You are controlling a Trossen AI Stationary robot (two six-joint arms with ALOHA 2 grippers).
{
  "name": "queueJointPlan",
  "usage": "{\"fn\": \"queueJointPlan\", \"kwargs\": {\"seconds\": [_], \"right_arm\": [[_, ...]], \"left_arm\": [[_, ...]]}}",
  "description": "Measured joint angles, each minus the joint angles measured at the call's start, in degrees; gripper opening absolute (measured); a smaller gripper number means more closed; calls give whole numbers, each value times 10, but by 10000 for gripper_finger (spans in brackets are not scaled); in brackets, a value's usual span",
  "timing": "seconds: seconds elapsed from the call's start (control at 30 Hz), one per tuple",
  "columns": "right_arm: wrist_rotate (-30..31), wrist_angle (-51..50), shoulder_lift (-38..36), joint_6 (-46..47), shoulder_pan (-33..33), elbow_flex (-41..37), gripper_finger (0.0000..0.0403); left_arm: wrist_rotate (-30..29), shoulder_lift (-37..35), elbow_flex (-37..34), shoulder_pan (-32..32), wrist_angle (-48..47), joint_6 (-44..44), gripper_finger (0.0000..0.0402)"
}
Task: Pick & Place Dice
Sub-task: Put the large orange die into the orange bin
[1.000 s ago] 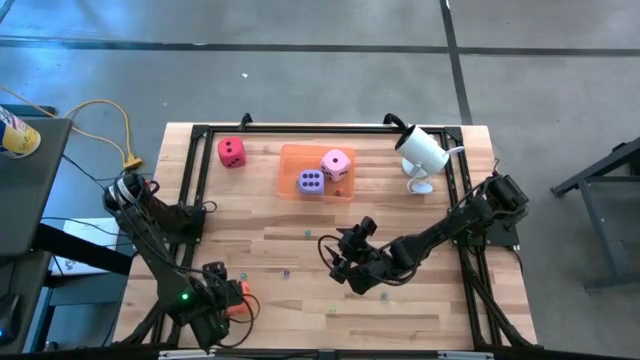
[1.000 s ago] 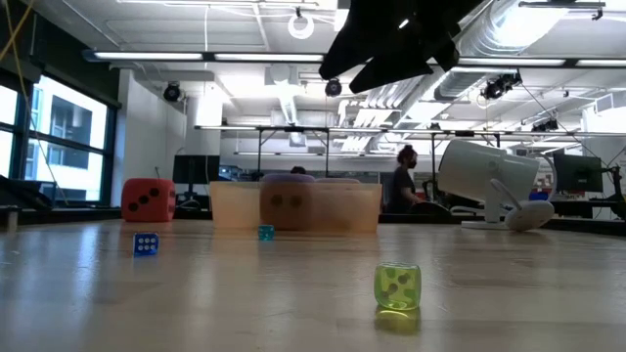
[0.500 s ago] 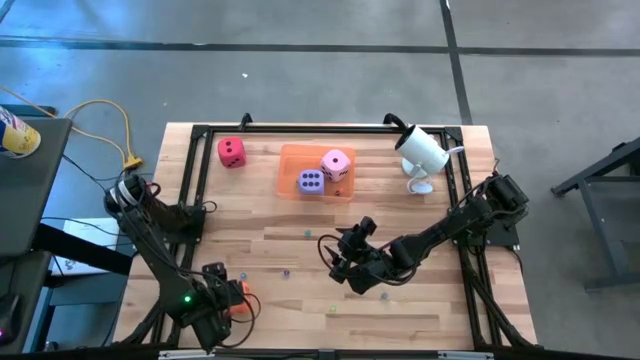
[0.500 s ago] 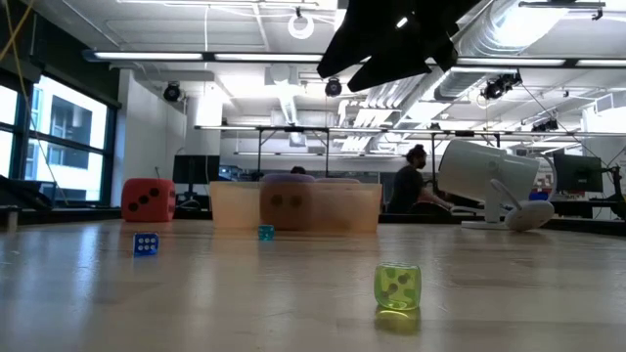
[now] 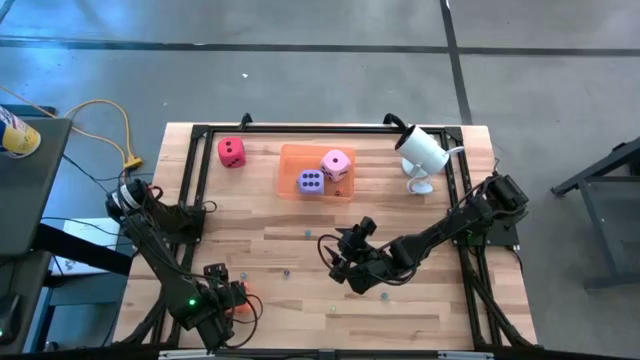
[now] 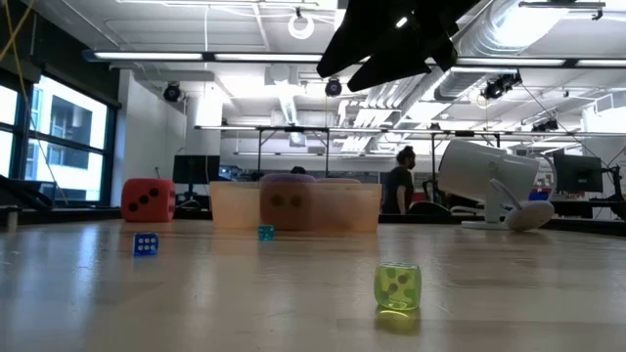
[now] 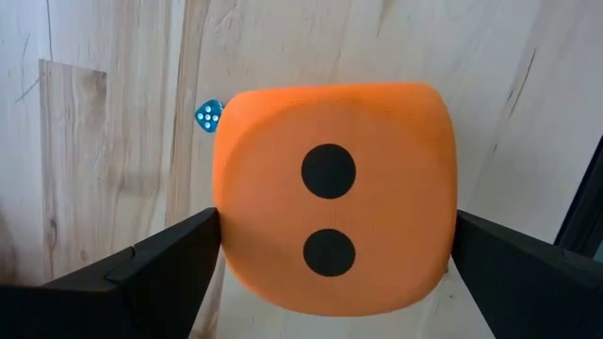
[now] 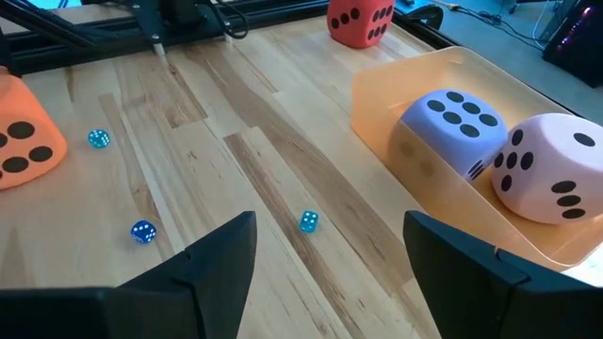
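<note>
The orange die [image 7: 334, 193] sits near the table's near left corner, between the fingers of my left gripper [image 5: 224, 302], its two-pip face toward the wrist camera. In the high view only a sliver of the orange die [image 5: 241, 300] shows. The red-magenta die [image 5: 231, 151] rests on the wood at the far left. The purple die [image 5: 311, 181] and the light pink die [image 5: 336, 164] lie inside the translucent orange tray [image 5: 288, 170]. My right gripper [image 5: 345, 262] hangs open above the table's middle, touching nothing. My left gripper is open, with the orange die between its two fingers [image 7: 151, 268] but not gripped. The fingers come from above, pointing down. In the right wrist view the orange die [image 8: 24, 141] rests on the wood.
Tiny dice lie scattered on the wood: a yellow-green one [image 6: 397, 286], blue ones [image 8: 142, 232] [image 8: 98, 139] and a teal one [image 8: 308, 221]. A white lamp-like device [image 5: 422, 152] stands at the far right. A black frame [image 5: 200, 140] borders the table. A person [image 6: 399, 186] stands in the room behind.
My left arm has come down slightly, and less of the orange die shows beside its gripper in the high view. The person in the room behind has moved about. The right arm and the other dice have kept still.
</note>
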Motion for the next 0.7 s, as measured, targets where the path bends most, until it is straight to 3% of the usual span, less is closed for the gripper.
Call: {"fn": "queueJointPlan", "kwargs": {"seconds": [0.7], "right_arm": [[0, 2, 0, 0, 0, 0, 258]], "left_arm": [[0, 16, -46, 13, 42, 24, 392]]}}
